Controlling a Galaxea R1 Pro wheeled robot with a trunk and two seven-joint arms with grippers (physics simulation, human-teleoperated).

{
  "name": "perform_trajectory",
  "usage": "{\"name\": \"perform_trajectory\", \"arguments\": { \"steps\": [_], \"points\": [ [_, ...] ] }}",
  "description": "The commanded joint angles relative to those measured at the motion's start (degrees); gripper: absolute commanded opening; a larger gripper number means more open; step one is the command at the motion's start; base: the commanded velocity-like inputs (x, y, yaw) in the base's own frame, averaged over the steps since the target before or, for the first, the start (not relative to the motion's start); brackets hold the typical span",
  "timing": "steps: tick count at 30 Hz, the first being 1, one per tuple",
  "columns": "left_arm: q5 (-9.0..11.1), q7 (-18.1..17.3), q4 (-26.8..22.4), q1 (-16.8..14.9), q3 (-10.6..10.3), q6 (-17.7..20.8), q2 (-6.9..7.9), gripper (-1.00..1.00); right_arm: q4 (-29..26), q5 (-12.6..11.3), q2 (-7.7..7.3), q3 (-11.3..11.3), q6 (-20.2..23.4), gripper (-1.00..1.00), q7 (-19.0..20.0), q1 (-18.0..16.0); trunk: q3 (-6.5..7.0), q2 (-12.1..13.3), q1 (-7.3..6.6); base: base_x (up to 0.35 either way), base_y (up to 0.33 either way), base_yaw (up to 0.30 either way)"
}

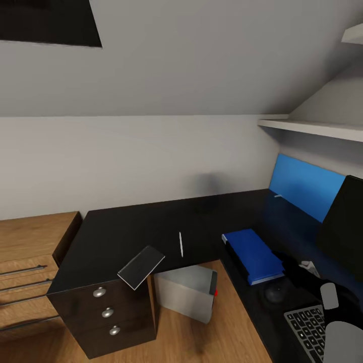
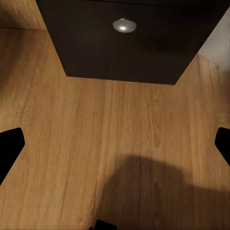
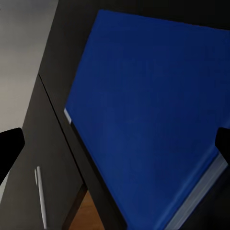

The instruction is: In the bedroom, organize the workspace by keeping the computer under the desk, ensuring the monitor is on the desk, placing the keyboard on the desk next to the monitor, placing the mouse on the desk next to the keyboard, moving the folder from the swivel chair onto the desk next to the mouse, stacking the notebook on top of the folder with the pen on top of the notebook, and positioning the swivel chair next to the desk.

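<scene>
The blue folder [image 1: 254, 254] [image 3: 153, 110] lies flat on the black desk [image 1: 116, 237], in front of the monitor [image 1: 348, 232]. My right gripper [image 1: 288, 264] [image 3: 115, 143] hovers open just above the folder, holding nothing. Close to me on the desk are the mouse [image 1: 276, 292] and the keyboard [image 1: 307, 327]. The notebook [image 1: 142, 266] overhangs the desk's front edge, and the pen [image 1: 181, 244] [image 3: 40, 196] lies beside it. The computer [image 1: 186, 292] stands under the desk. My left gripper [image 2: 115, 148] is open, low over the floor. The swivel chair is out of view.
A wooden drawer chest [image 1: 25, 262] stands left of the desk. The desk's drawers with silver knobs [image 1: 107, 312] [image 2: 124, 25] face the wood floor [image 2: 115, 124]. A blue wall panel [image 1: 302, 189] and a white shelf [image 1: 312, 128] sit behind the monitor.
</scene>
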Motion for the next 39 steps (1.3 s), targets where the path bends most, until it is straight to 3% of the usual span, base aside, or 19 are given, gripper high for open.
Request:
{"name": "perform_trajectory", "arguments": {
  "steps": [1,6,10,22,23,39],
  "points": [
    [0.46,-0.15,-0.09,0.02,-0.01,-0.03,-0.01,1.0,-0.04,-0.1,0.02,-0.2,0.39,1.0,0.16,-0.06,-0.05,-0.03,0.0,0.0,0.0,0.0],
    [0.51,-0.15,-0.09,0.02,-0.01,-0.01,-0.05,1.0,-0.31,-0.07,0.11,0.27,0.23,1.0,0.24,-0.06,-0.05,-0.03,0.0,0.0,0.0,0.0],
    [0.5,-0.13,-0.07,0.02,-0.01,-0.02,-0.02,1.0,-0.51,0.1,0.28,3.52,0.08,1.0,0.66,-0.06,-0.05,-0.03,0.0,0.0,0.0,0.0],
    [0.55,-0.12,-0.01,0.02,0.06,0.05,-0.01,1.0,-1.63,0.29,0.42,22.97,-2.11,1.0,2.14,-0.06,-0.05,-0.03,0.0,0.0,0.0,0.0],
    [0.54,-0.12,-0.01,0.02,0.06,0.05,-0.02,1.0,-1.93,0.3,0.64,25.62,-3.24,1.0,2.2,-0.06,-0.05,-0.03,0.0,0.0,0.0,0.0],
    [0.54,-0.15,0.04,0.02,0.06,0.06,-0.05,1.0,-2.24,1.21,4.46,41.62,-6.71,1.0,2.11,-0.06,-0.05,-0.03,0.0,0.0,0.0,0.0]
  ]
}}
